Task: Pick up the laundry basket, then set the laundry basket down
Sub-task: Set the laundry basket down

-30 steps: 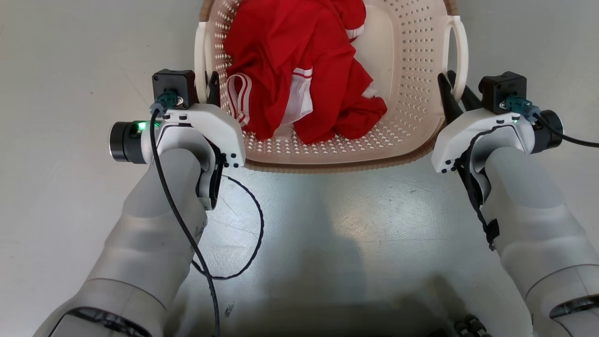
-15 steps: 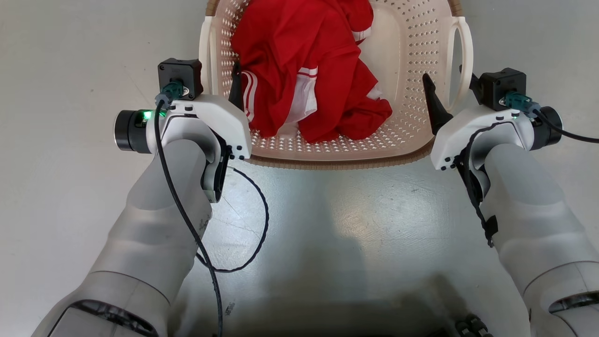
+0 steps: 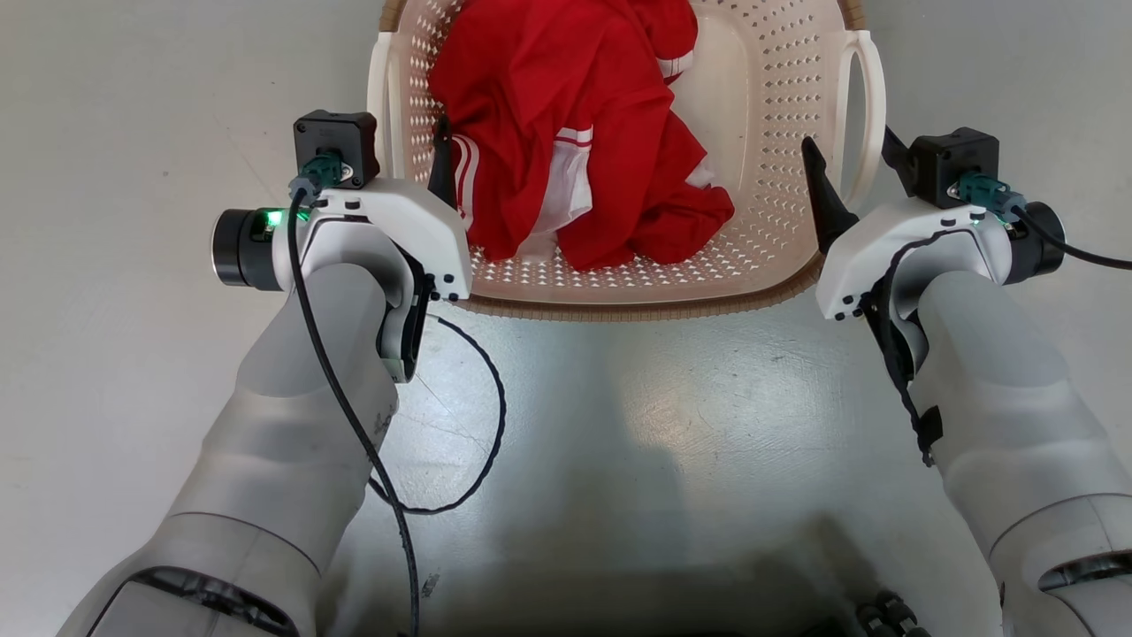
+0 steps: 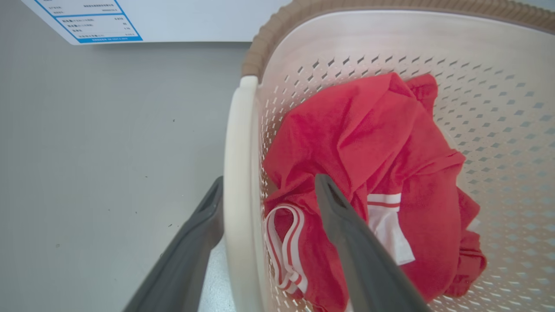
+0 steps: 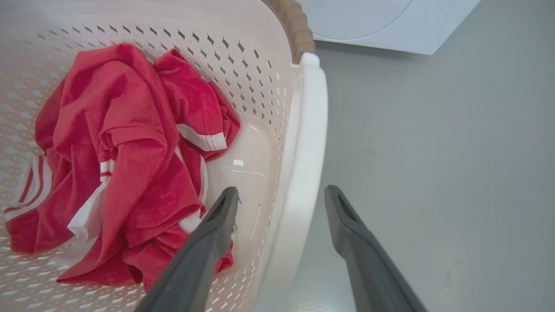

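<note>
Laundry basket (image 3: 619, 308) of cream-white perforated plastic, brown-rimmed, sits on the grey floor (image 3: 619, 425) holding a red white-striped garment (image 3: 575, 88). Left gripper (image 4: 269, 180) and right gripper (image 5: 282, 190) each straddle 1 of its 2 white loop handles, jaws spread, gripping nothing.

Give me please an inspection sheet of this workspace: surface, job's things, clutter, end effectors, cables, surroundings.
Surface: grey floor, glossy, with some scuff marks.
Job's things: laundry basket upright, appears to rest on the floor.
Clutter: red garment with white stripes, crumpled inside the basket.
End effectors: left end effector open, fingers either side of the left handle; right end effector open, straddling the right handle.
Cables: black cable loops off the left arm; second cable leaves the right wrist.
Surroundings: white appliance beyond the basket.
</note>
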